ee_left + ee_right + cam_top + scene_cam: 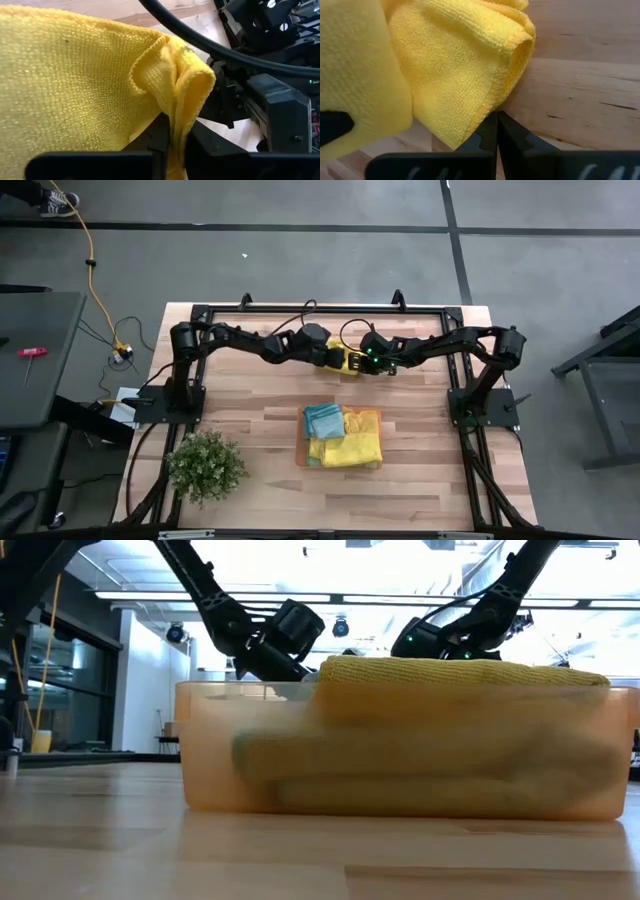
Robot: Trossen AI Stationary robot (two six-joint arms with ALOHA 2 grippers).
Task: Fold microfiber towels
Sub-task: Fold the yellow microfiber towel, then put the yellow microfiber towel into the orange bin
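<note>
Both arms stretched inward meeting upper centre of the high view, left gripper (337, 360) and right gripper (366, 362) each pinching yellow towel (350, 362), wooden table (250, 425), orange bin (375, 415) of towels below centre, grey floor.

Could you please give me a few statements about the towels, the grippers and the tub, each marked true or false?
1. The left gripper pinches a yellow towel. True.
2. The right gripper is wide open. False: its fingers are shut, the towel's edge at their tips.
3. The orange tub holds only yellow towels. False: a teal towel lies in it too.
4. The potted plant stands outside the tub. True.
5. Both grippers meet over the tub. False: they meet farther back on the table.
</note>
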